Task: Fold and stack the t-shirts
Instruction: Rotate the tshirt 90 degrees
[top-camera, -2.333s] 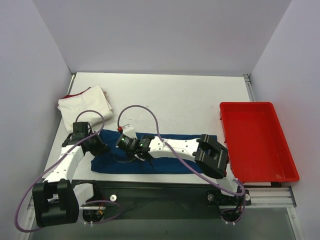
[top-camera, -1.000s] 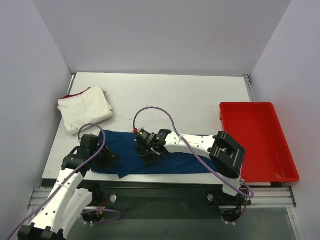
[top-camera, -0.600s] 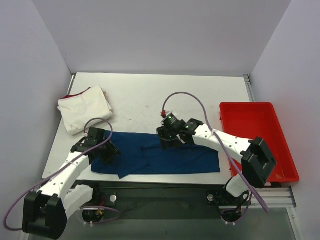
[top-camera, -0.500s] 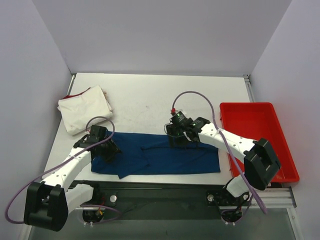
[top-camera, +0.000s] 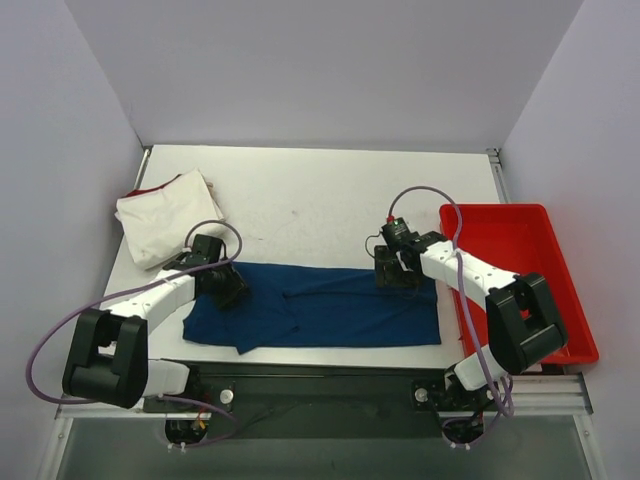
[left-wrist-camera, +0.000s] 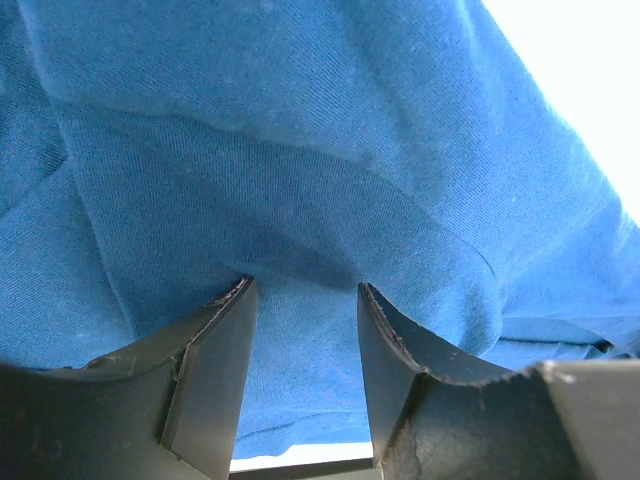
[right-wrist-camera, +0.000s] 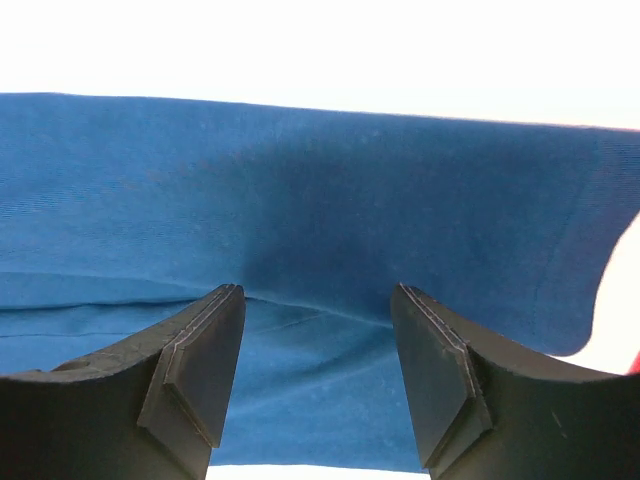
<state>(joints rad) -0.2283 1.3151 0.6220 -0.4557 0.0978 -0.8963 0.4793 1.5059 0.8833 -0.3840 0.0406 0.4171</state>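
White tabletop (top-camera: 330, 190), pale lilac walls. Long dark teal-blue cloth t-shirt (top-camera: 330, 312) lies as flat band along near edge. Folded cream-white t-shirt with red edge (top-camera: 165, 218) sits far left, red plastic tray (top-camera: 495, 208) right. Step, by my read: next fold of blue shirt. Left gripper (top-camera: 228, 288) over band's far-left corner, right gripper (top-camera: 392, 274) over far-right edge. Next likely needs both closing on hem, lifting evenly. Wrist views add what top view hides: both claws spread, cloth beneath, nothing pinched.
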